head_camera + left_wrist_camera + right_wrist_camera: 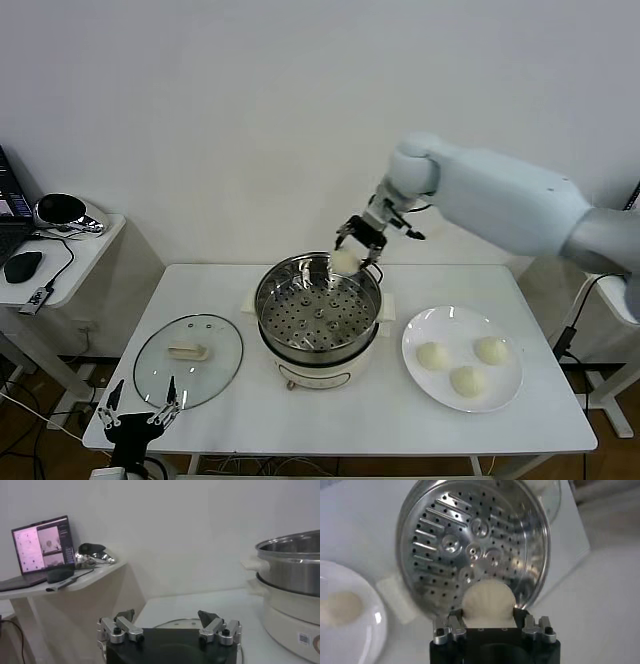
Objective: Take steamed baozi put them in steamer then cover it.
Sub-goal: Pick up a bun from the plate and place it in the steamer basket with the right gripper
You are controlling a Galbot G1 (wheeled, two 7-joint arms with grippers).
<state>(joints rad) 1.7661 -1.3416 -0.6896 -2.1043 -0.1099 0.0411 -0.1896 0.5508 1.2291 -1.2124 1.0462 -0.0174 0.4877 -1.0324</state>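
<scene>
The steamer (318, 316) is a shiny steel pot with a perforated tray, at the table's middle; it also shows in the right wrist view (470, 540) and the left wrist view (292, 565). My right gripper (357, 247) is shut on one cream-white baozi (345, 261) and holds it above the steamer's far rim; in the right wrist view the baozi (489, 600) sits between the fingers (488, 621). Three more baozi (433, 355) (491, 350) (466, 381) lie on a white plate (420, 330) at the right. My left gripper (139, 414) is open, parked at the table's front left.
The glass lid (188, 358) with a cream handle lies flat left of the steamer. A side table (70, 255) with a laptop and mouse stands at the far left, also in the left wrist view (60, 577).
</scene>
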